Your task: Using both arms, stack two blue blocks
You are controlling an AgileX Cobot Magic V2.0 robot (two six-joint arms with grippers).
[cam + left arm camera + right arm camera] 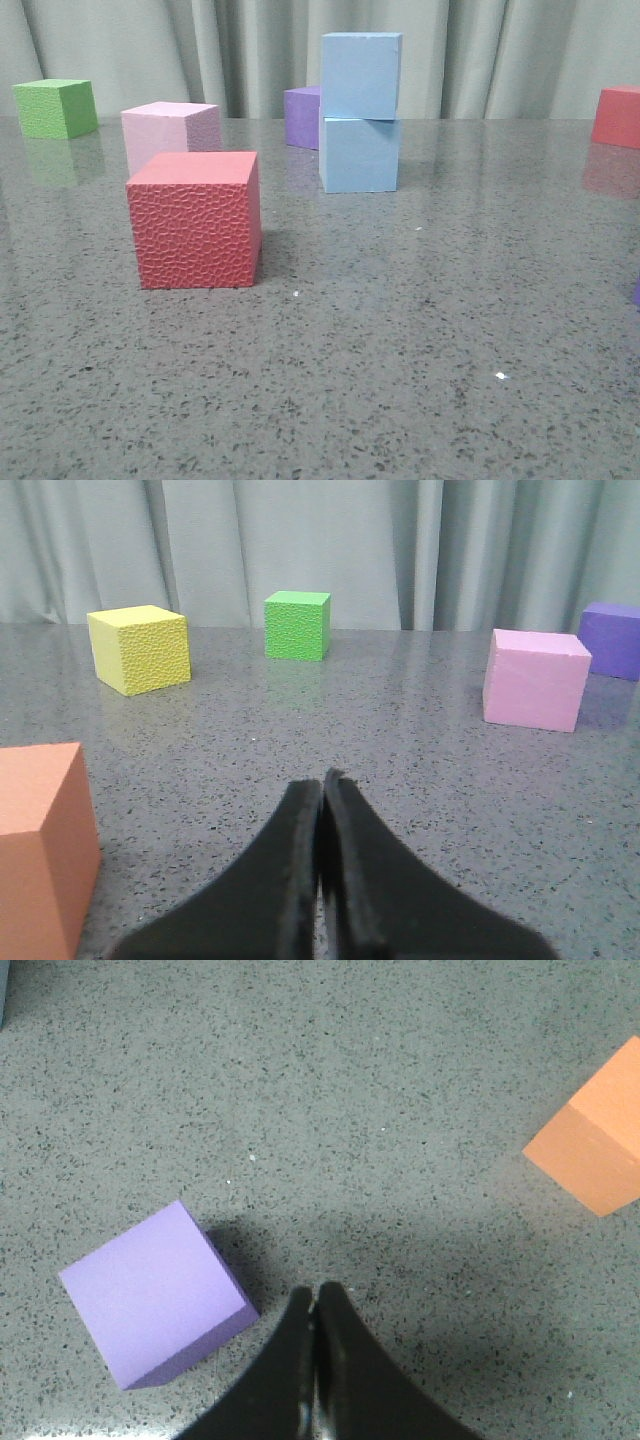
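Grey curtains back the speckled table (420, 330); far, centre-right, the blue blocks (360, 112) already sit stacked, apparently squarely. Left pincer (322, 780) and right pincer (314, 1295) are pressed together, empty, so probably only retreat remains.

From my front camera the purple cube (302, 117) sits partly hidden behind the stacked blue blocks (360, 112), and the far red cube (617, 116) runs off the edge (neither arm shows there). My wrist views crop both orange cubes (42, 845) (592, 1148).
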